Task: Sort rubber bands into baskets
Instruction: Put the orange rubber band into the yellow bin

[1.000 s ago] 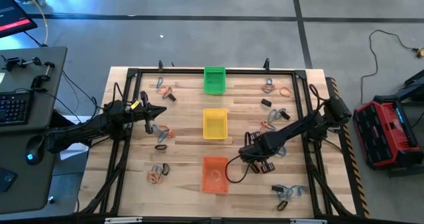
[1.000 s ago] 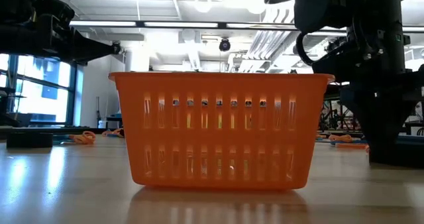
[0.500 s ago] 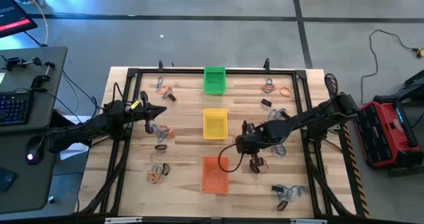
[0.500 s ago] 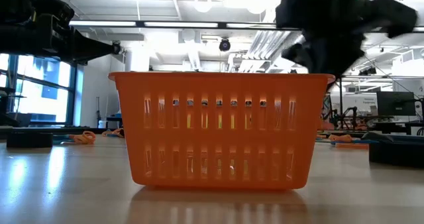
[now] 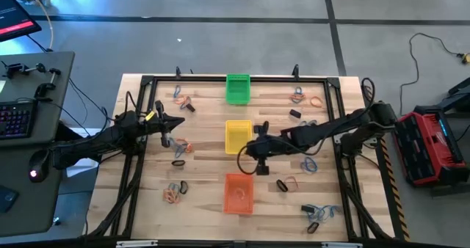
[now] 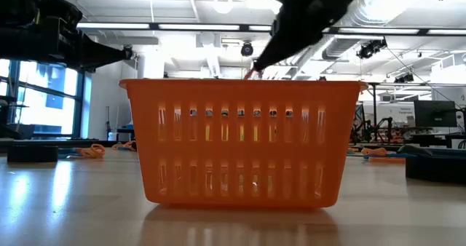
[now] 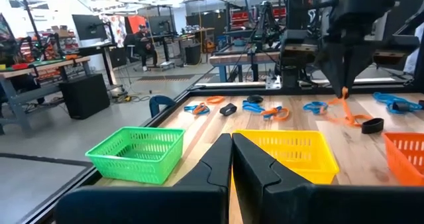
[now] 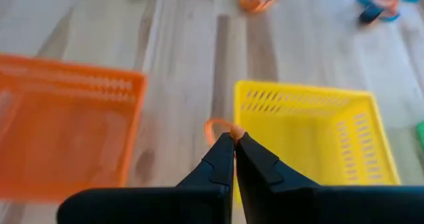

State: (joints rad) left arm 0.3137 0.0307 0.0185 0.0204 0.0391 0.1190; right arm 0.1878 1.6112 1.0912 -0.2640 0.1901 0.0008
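Right claw [image 8: 234,136] pinched shut on a thin orange rubber band [image 8: 217,126], a small loop sticking out past the fingertips. By the high view it hangs over bare wood in the gap between the yellow basket [image 5: 237,136] and the orange basket [image 5: 238,192], not yet above either one.

Left claw [image 7: 232,144] closed, holding nothing visible, waiting over the left side of the worktop [image 5: 205,167].

Risks, as I judge them:
- Grip takes only a sliver of the band. A limp loop could slip free in transit and land on the wood between the baskets.
- Early release would drop it short of the yellow basket; the orange one is not far off, so a wrong-colour drop is also possible.
- Rubber may cling to a finger pad on opening and fail to fall.
- Slotted basket walls look light; a low claw could nudge or tip one.

Materials and shapes:
- Baskets: rectangular moulded plastic, slotted sides, rolled rims. The green basket [image 5: 237,88] stands farthest, then yellow, then orange nearest.
- Bands: thin, floppy loops in orange, blue and black, lying in small clusters [image 5: 178,147] on both sides of the basket row.
- Worktop: pale wooden planks inside a black frame.
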